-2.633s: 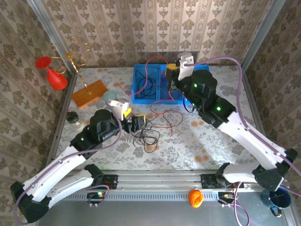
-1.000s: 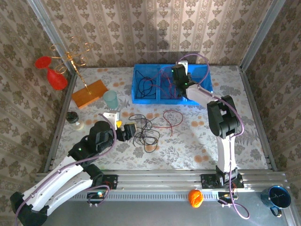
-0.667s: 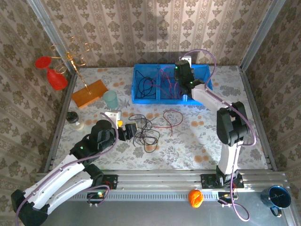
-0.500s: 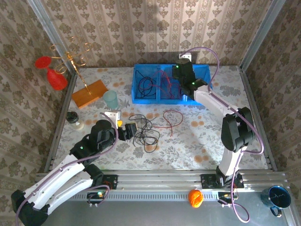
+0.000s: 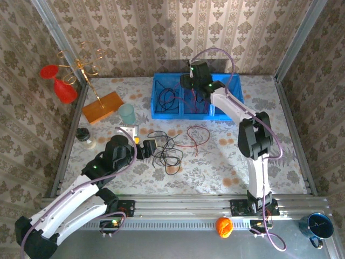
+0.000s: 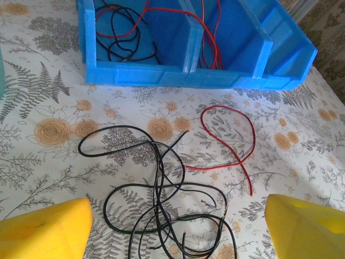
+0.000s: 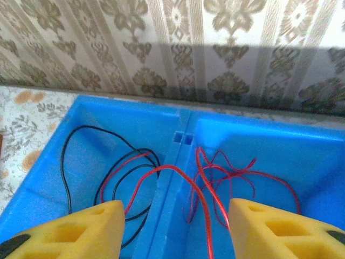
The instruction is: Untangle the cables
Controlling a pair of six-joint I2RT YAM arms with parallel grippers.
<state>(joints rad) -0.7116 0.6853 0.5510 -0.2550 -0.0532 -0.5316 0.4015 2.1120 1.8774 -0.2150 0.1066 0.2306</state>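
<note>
Left gripper [image 6: 178, 218] is wide open and well above the table [image 5: 242, 156], with nothing between its yellow fingers [image 6: 43, 229]. Right gripper [image 7: 177, 209] is over the blue bin [image 5: 161, 114] at the table's 12 o'clock, jaws parted. One red strand runs between its fingers and is not pinched.

The bin's left compartment holds black and red cables in the bin [image 7: 129, 172]. The next compartment holds red loops, and one red strand crosses the divider.

A black cable tangle [image 5: 164, 154] lies on the table just ahead of the left gripper. A loose red cable [image 6: 237, 140] lies apart at its 2 o'clock.
</note>
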